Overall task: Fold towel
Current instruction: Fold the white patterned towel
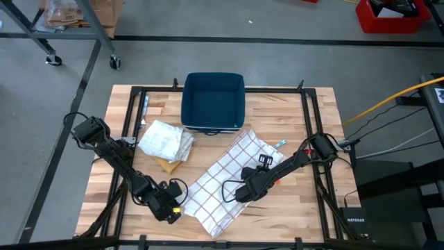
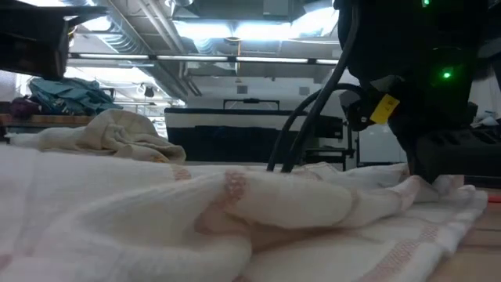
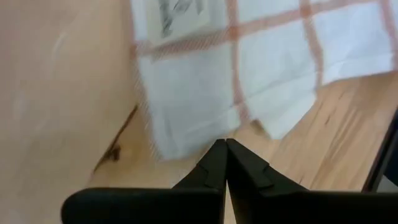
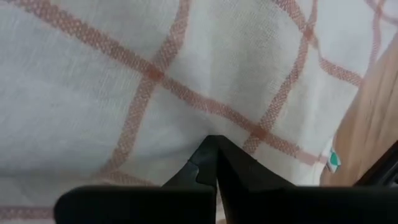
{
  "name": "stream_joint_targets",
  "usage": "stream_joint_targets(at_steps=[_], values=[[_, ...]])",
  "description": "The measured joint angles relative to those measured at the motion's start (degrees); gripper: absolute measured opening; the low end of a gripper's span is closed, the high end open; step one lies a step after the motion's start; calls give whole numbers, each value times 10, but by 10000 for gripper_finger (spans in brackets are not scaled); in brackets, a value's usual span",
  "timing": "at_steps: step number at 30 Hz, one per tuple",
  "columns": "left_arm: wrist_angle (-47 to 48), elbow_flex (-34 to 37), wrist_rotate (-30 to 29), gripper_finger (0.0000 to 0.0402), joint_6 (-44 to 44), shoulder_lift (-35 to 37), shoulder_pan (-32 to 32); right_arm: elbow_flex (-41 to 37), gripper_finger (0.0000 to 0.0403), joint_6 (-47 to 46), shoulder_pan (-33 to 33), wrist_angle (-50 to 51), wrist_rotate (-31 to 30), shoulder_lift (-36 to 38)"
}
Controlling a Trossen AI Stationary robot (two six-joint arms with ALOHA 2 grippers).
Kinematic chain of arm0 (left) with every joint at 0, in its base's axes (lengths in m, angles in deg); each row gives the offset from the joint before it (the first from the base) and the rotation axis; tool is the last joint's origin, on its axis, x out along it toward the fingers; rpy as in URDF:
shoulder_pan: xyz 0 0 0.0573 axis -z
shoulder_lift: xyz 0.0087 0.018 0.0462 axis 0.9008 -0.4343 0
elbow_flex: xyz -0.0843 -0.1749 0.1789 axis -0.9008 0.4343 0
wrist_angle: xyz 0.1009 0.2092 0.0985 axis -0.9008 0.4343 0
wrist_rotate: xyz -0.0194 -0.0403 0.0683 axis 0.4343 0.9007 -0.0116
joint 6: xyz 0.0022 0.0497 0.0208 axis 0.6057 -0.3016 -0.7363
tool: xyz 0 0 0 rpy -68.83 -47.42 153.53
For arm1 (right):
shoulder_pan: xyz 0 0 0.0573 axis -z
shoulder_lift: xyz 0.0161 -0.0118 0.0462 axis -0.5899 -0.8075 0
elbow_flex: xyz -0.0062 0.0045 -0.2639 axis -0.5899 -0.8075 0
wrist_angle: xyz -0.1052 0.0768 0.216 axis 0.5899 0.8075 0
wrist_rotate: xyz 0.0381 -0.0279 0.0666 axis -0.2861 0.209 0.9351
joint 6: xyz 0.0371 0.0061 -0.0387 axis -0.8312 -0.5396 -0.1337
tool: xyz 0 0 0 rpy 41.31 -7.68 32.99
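A white towel [image 1: 229, 182] with orange-red checks lies as a long strip, slanting from the table's near middle toward the far right. In the low view the towel [image 2: 235, 211] fills the foreground with soft ridges. My left gripper [image 1: 171, 208] is shut beside the towel's left long edge, near its near end; the left wrist view puts its tips [image 3: 225, 144] right at that edge. Over the towel's middle, my right gripper [image 1: 243, 193] is shut and slants downward, with checked cloth filling its wrist view [image 4: 214, 140]. My left gripper has its shut fingertips at the towel's left edge [image 3: 205, 140], slanting down from the table's left; I cannot tell whether they touch the cloth or the wood. My right gripper sets its shut fingertips [image 2: 423, 178] on the towel's upper face near its middle [image 4: 186, 118], slanting down from the right. The cloth puckers beside them and lies on the table.
A dark blue bin [image 1: 213, 101] stands at the far middle of the wooden table [image 1: 298, 208]. A crumpled white cloth [image 1: 165, 141] lies left of the towel, with a tan piece [image 1: 170, 165] beside it. Black cables [image 1: 229, 187] loop by the right gripper.
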Motion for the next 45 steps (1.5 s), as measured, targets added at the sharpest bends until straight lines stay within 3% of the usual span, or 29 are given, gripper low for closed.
stream_joint_targets(at_steps=[6,13,17,23,26,30,35,39,45], values=[[-48,0,-7,1,-40,7,-2,31,7,-7,-1,26,35,0],[-113,-1,-29,1,-133,33,-2,129,7,-7,-1,49,46,2],[-109,-1,-77,1,-168,35,-6,170,7,-7,-1,-44,87,3],[-111,-1,-84,1,-186,35,-28,170,7,-8,-1,-231,160,3],[-109,-1,-60,1,-225,35,-33,170,7,-7,-1,-267,186,3],[-104,-1,2,2,-343,35,-36,170,7,-4,-1,-288,234,3],[-104,-1,34,2,-471,35,-36,170,8,-7,-1,-334,292,3],[-100,-1,36,27,-514,35,-37,169,38,-37,-1,-387,336,3],[-100,-1,36,117,-554,35,-40,169,126,-62,-1,-413,349,3]])
